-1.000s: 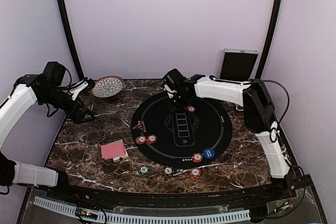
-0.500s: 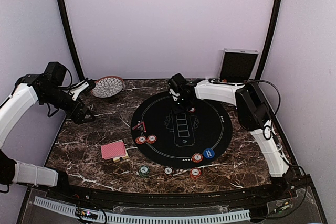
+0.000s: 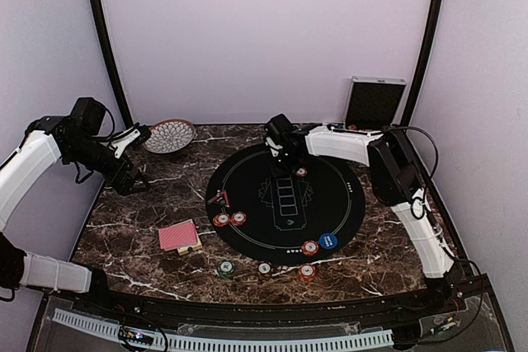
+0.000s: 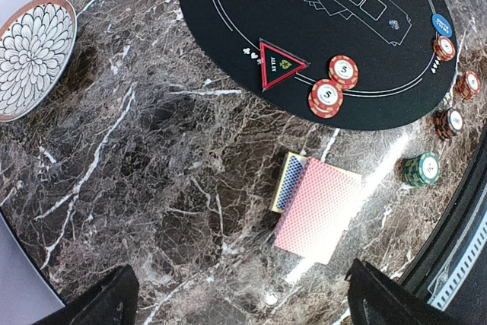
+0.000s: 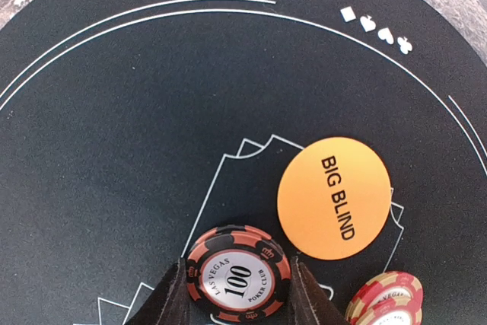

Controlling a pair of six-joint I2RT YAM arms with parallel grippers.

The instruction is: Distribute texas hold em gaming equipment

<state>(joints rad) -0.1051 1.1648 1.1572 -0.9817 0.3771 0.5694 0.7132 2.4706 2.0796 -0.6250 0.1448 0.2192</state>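
My right gripper [image 3: 285, 160] is at the far side of the black round mat [image 3: 247, 172]. In the right wrist view it [image 5: 238, 294] is shut on a black-and-orange "100" poker chip [image 5: 238, 273] just above the mat. An orange BIG BLIND button [image 5: 335, 198] and a red chip stack [image 5: 384, 298] lie beside it. My left gripper [image 3: 132, 180] is open and empty, high over the table's left side [image 4: 240, 302]. The red-backed card deck [image 3: 178, 236] lies below it [image 4: 318, 207]. Two red chips [image 3: 230, 219] sit at the mat's left edge.
A patterned bowl [image 3: 169, 135] stands at the back left and a silver case [image 3: 374, 101] at the back right. A red triangle marker [image 3: 218, 198] lies on the mat. Blue [image 3: 327, 241], green [image 3: 225, 268], black [image 3: 264, 268] and red [image 3: 307, 270] chips lie along the near edge.
My right gripper has shifted a little to the right and settled over the far part of the mat. The left arm has not moved.
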